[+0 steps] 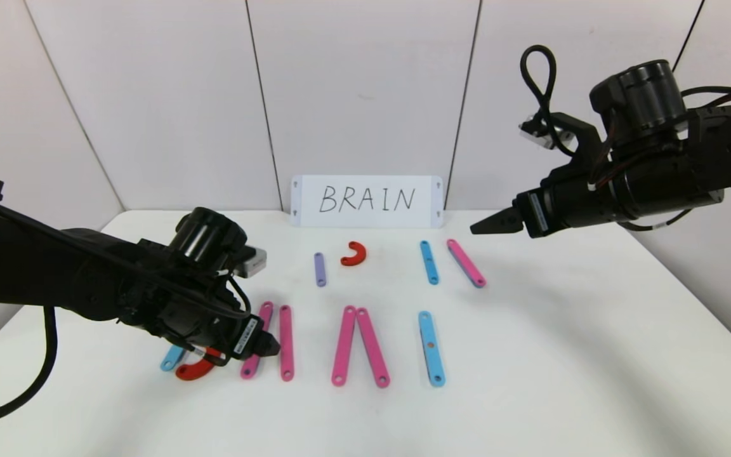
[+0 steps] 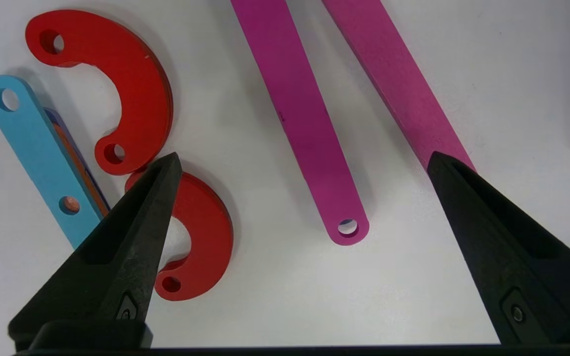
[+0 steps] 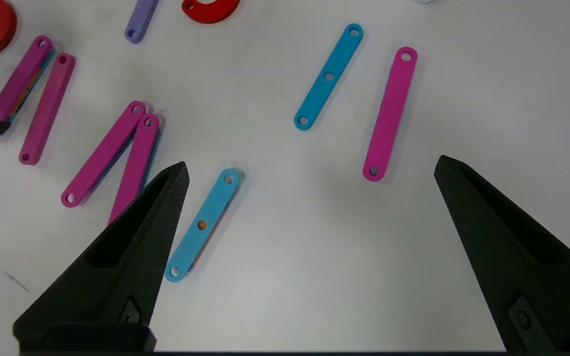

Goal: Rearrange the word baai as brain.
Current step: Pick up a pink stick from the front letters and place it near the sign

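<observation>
So from the head view, the left gripper [image 1: 268, 343] hides most of the first letter: only a red curve [image 1: 195, 370] and a blue strip [image 1: 171, 359] peek out. Its wrist cam shows two red curves [image 2: 131, 89] there and fingers [image 2: 131, 237] spread wide over the pink strips [image 2: 305, 128]. The right gripper [image 1: 489, 223] is raised above the far right of the table [image 1: 594, 355], also spread.

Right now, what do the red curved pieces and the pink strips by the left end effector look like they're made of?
The red curved pieces look like flat, matte plastic with a faintly layered edge. The pink strips look like matte, rigid plastic too, with clean punched holes. Painted wood can't be ruled out.
</observation>
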`<state>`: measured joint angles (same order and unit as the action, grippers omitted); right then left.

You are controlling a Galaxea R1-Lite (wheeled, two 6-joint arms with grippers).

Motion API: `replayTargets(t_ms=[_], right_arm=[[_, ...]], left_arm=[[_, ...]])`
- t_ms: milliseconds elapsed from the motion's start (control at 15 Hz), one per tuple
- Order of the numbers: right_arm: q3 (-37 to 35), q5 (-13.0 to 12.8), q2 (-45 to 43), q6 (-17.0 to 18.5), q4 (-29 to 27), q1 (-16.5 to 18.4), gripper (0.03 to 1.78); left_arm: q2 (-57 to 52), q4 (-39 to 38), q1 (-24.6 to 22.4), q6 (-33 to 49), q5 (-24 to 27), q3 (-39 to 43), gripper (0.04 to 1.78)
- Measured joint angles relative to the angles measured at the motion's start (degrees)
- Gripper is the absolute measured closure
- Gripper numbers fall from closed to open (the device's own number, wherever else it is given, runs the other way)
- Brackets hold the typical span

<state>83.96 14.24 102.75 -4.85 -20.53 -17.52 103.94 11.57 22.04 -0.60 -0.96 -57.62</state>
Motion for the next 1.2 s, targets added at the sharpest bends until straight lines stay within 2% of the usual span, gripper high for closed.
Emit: replayTargets(t_ms=[467,800,1200], right_arm=[[0.0,0.0,-0.02,-0.02,0.0,0.02,0.07],[0.02,0.0,0.06,0.0,-0.02,0.0,0.07],[0.06,0.0,0.13,0.0,0.05,0.0,0.07]], left_arm=[[1.6,-2.45,0.01,-0.15,-0.79,0.44,0.08],[1.66,-2.28,0.11,-0.2,-5.25,0.49,0.08],[2.73,-2.47,1.28,1.58,-6.0,0.44,0.08]])
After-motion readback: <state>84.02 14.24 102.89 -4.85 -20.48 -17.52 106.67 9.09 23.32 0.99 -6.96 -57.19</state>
